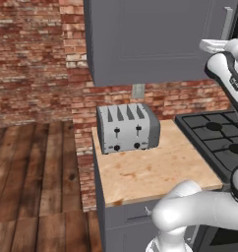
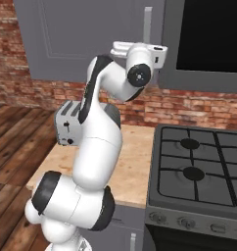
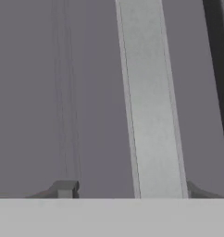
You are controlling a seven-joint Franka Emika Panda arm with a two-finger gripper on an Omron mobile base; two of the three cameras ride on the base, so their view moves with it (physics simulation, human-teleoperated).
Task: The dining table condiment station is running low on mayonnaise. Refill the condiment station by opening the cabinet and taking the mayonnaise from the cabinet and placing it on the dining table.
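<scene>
Cabinet [image 1: 155, 39]: a dark grey upper wall cabinet with a recessed-panel door was seen shut, mounted on the brick wall above the counter.
Handle [image 3: 151, 102]: the long silver bar was seen close up in the hand view, standing between the two finger tips; in the right base view it rose just behind the robot's hand, at the door's right edge.
Gripper [image 3: 127, 190]: it was held up at the handle, one finger on each side of the bar; a gap was seen on the left side, so whether it was clenched on the bar could not be told.
Counter [image 1: 150, 170]: a light wooden top was seen below the cabinet.
Toaster [image 1: 127, 128]: a silver four-slot toaster was set on the far part of the counter, against the wall.
Stove [image 2: 199, 166]: a dark gas hob was placed just right of the counter.
Floor [image 1: 32, 172]: brown wooden planks were laid to the left.
</scene>
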